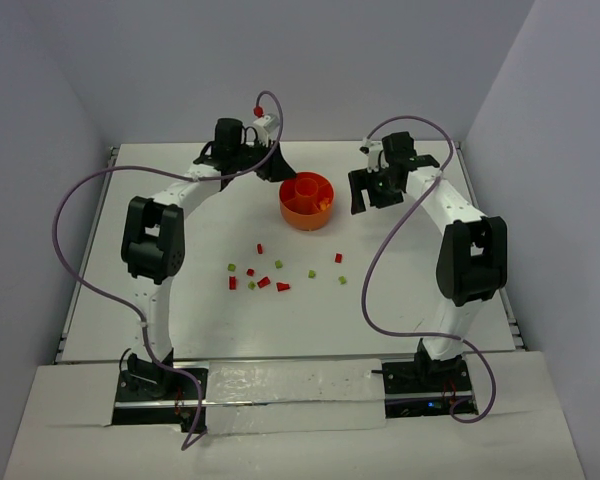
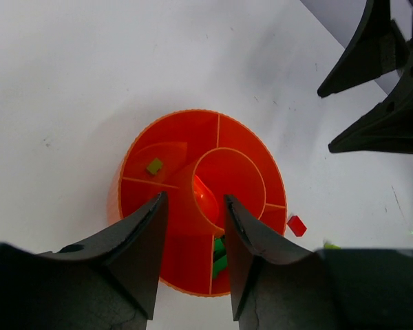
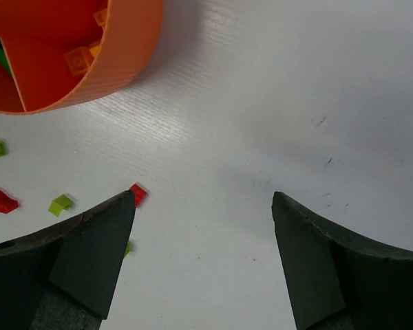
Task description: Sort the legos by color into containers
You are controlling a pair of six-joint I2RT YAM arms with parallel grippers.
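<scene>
No text, label, brand, number or sign can be read in any of the three views
</scene>
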